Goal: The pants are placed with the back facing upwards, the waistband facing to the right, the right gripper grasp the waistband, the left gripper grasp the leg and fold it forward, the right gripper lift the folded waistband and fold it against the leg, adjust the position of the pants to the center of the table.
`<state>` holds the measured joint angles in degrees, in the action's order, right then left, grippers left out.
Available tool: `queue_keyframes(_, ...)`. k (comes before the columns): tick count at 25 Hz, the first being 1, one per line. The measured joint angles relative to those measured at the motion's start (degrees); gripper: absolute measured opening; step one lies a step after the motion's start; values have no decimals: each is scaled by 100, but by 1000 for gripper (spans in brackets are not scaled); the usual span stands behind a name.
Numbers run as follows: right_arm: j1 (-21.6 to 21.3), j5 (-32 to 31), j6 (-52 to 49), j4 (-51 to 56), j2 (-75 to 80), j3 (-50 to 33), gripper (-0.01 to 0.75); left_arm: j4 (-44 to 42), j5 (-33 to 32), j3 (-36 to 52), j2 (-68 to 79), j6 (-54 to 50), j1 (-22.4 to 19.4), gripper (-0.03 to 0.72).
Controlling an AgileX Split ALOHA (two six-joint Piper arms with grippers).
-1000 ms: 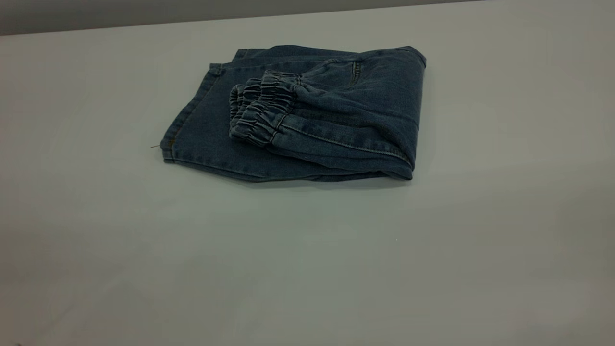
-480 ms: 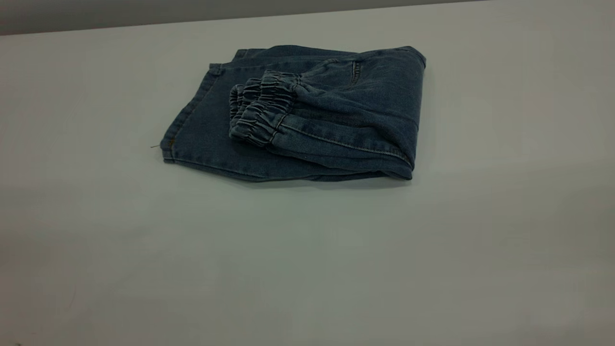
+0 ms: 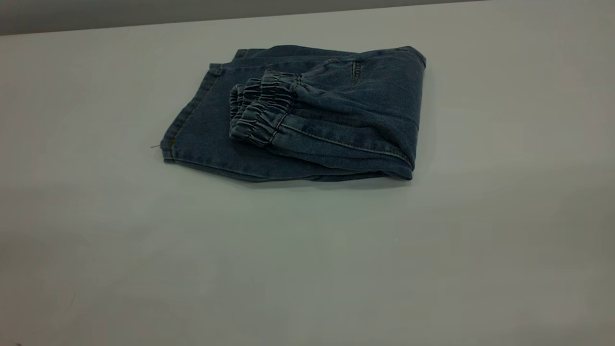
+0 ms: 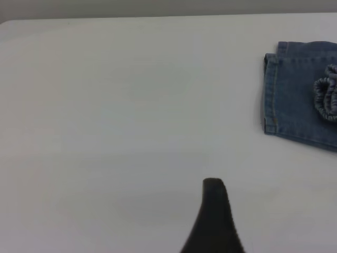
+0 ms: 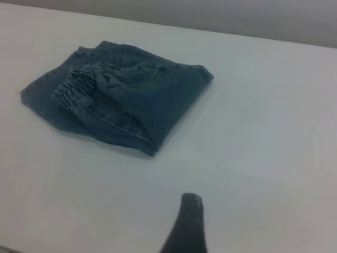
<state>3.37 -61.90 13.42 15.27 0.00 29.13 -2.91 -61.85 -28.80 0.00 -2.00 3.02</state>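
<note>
The blue washed-denim shorts (image 3: 298,115) lie folded in a thick stack toward the far edge of the plain pale-grey worktop (image 3: 307,264), with the ruched elastic waistband (image 3: 259,110) doubled back on top. Denim this bulky should be soft, fairly heavy and prone to springing open; the firm waistband or the stacked fold at its right looks the surest grip. Nothing else stands nearby. Only one dark fingertip shows of the left tool (image 4: 213,221) and the right tool (image 5: 187,226), both well clear and empty; their opening cannot be told
</note>
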Motion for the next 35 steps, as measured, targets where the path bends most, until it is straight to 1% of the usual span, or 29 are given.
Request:
queue_keyframes(6,0,0,-40,-31,0,0,591,0,0,0,0,0,0,509)
queue_keyframes(8,0,19,-188,-225,0,0,591,0,0,0,0,0,0,509)
queue_keyframes(15,6,90,-1564,-1436,0,-5,591,0,0,0,0,0,0,509)
queue_keyframes(17,6,90,-1765,-1609,0,-5,591,0,0,0,0,0,0,509)
queue_keyframes(20,6,90,-1754,-1527,0,-7,591,0,0,0,0,0,0,509)
queue_keyframes(25,9,90,-1200,-1392,0,-11,591,0,0,0,0,0,0,509)
queue_keyframes(35,9,90,-1239,-1392,0,-11,591,0,0,0,0,0,0,509)
